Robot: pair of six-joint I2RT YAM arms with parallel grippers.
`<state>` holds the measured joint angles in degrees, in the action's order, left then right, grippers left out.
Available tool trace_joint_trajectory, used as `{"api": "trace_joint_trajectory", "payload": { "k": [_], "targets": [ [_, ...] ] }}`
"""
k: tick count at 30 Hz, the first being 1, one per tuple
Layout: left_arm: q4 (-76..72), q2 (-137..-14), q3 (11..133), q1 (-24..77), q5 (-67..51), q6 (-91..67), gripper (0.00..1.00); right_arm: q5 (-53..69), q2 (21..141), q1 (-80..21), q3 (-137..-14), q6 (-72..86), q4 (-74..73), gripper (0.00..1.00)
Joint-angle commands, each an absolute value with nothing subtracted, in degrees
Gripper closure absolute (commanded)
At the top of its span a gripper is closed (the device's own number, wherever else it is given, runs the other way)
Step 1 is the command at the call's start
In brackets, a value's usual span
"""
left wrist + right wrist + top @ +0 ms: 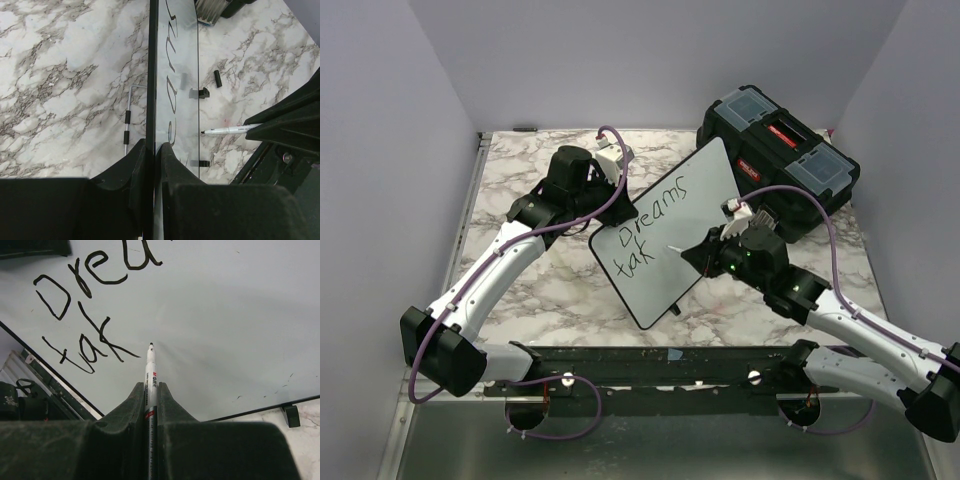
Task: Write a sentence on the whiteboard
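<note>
Leaning at an angle over the marble table (540, 290), the whiteboard (710, 190) sits mid-scene, between the two arms. Its thin black rim runs diagonally from the near corner up toward the back right. The sentence (658, 210) so far reads "Dreams" on the upper line and "tak" beneath it, both crowded toward the board's left side. Right of "tak" the white surface is bare all the way to the far rim.

The left gripper (150, 150) is pinched tight on the whiteboard's left edge, one finger on each face, the rim running straight up between them. The right gripper (150, 390) is clamped on a white marker (150, 367) that juts forward from between its fingers. The black tip sits just right of the "k", but whether it touches the surface cannot be told.

The board's upper right corner comes close to a black toolbox (780, 150) at the back right, and the right arm fills the gap in front of it. Open marble lies to the board's left and along its near side. A small black cap (217, 78) lies loose on the table beside the board.
</note>
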<state>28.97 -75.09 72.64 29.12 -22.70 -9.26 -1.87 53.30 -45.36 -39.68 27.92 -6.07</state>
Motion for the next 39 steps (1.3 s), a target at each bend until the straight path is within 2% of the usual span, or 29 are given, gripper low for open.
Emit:
{"api": "trace_joint_trajectory", "payload": {
  "k": [1,39],
  "targets": [
    [38.67,-77.30,70.16,30.93,-19.80,-5.45,1.00,-0.36,53.18,-45.09,-40.39,26.34,-4.03,0.99],
    [38.75,-77.52,70.31,31.02,-19.89,-5.49,1.00,7.99,58.50,-45.13,-41.63,25.57,3.83,0.99]
  ]
}}
